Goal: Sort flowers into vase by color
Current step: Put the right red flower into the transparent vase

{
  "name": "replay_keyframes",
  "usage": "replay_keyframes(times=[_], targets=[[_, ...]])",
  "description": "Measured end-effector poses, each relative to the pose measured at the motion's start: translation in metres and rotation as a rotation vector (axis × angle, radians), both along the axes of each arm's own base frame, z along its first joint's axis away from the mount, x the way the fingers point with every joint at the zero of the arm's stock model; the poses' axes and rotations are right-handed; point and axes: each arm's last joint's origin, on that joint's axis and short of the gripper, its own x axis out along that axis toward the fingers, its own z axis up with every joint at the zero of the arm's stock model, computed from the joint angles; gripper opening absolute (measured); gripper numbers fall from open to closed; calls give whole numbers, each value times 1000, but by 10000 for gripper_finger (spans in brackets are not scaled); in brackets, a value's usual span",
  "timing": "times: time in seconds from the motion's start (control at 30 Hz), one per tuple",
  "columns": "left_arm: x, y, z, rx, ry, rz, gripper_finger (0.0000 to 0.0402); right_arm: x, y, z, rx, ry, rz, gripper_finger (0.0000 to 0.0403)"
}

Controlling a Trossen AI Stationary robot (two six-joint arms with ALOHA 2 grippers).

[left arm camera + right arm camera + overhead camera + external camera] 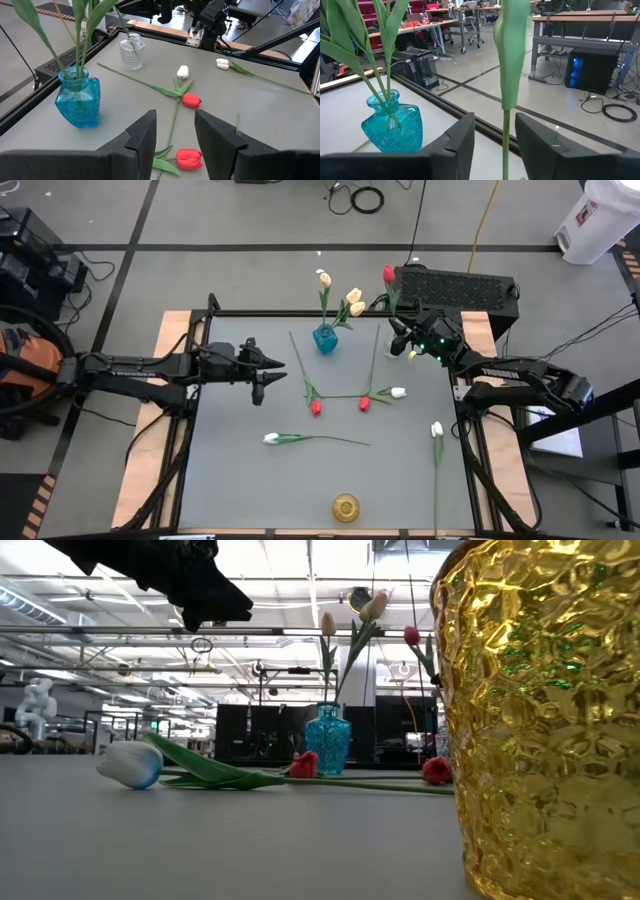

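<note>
On my left, the left gripper (283, 367) hovers over the grey tabletop (240, 480) with its dark fingers (141, 137) spread and nothing between them. Ahead of it stands the blue textured glass vase (325, 339), holding three cream-yellow tulips (353, 297) on thin green stems. Loose tulips lie flat across the table: a white one (271, 438) nearest the front left, two red buds (316, 407) side by side in the middle, a white one (398, 392) beside them, another white one (436, 429) towards the right edge. A gold dimpled vase (346, 506) stands at the front edge, and a small clear glass jar (132, 50) at the back right. The right gripper (399, 337) is over that jar, and the green stem (506, 120) of a red-budded tulip (388, 274) stands upright between its parted fingers; I cannot tell whether they touch it.
</note>
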Motion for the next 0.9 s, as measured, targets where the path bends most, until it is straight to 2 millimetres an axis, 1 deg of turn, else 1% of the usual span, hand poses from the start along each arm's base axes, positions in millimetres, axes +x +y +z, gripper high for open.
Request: replay_keyframes(times=[0.17, 0.3, 0.67, 0.9], targets=[[0, 0, 0, -1, 4, -2, 141, -1, 1, 2, -10, 9, 2, 137], [0, -4, -1, -2, 10, -21, 141, -6, 6, 8, -14, 8, 2, 137], [1, -15, -1, -1, 10, -70, 141, -33, 30, 30, -35, -4, 4, 137], [1, -23, -1, 1, 9, -105, 141, -49, 50, 36, -75, 29, 147, 137]])
